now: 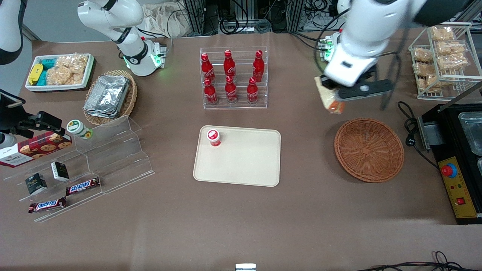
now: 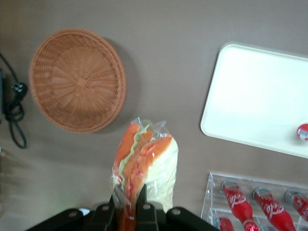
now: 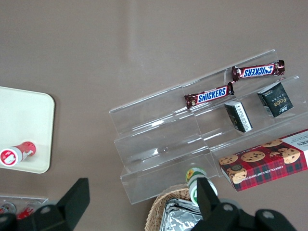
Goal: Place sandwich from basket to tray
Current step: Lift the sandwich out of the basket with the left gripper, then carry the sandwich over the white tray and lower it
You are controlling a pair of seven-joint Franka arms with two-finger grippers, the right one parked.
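Our gripper [image 2: 127, 204] hangs above the bench, its fingers [image 2: 142, 208] pinched shut on the wrapped sandwich [image 2: 144, 166], already lifted clear of the empty basket [image 1: 369, 149]. The wedge points lengthwise away from the fingers. The tray [image 1: 244, 165] lies well off toward the parked arm's end, so we judge a sideways carry comes next.

Wrapped sandwich [image 2: 144, 166] hangs pinched in the gripper [image 2: 127, 204], above the table. Round wicker basket [image 1: 369, 149] empty. Cream tray [image 1: 241, 162] lies flat.
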